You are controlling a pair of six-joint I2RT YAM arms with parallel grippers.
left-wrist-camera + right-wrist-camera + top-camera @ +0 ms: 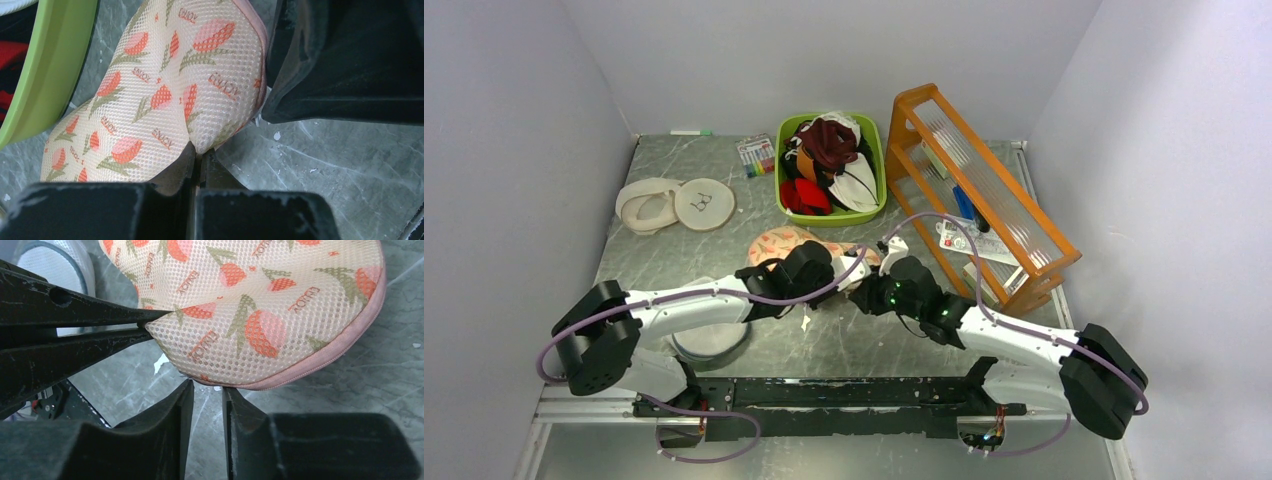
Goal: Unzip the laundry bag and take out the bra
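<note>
Laundry bag [165, 85] printed ENJOY, left gripper [197, 152] pinching it, right gripper [207, 400] slightly open

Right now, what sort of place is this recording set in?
Probably a robot lab cell: plain grey walls box in a marbled table, with staged props like a green bin of garments and an orange rack.

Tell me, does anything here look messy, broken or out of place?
The cream floral mesh laundry bag is puckered where the left fingers pinch it, and small white flecks lie scattered on the grey marbled table beside it. Nothing looks spilled or broken.
</note>
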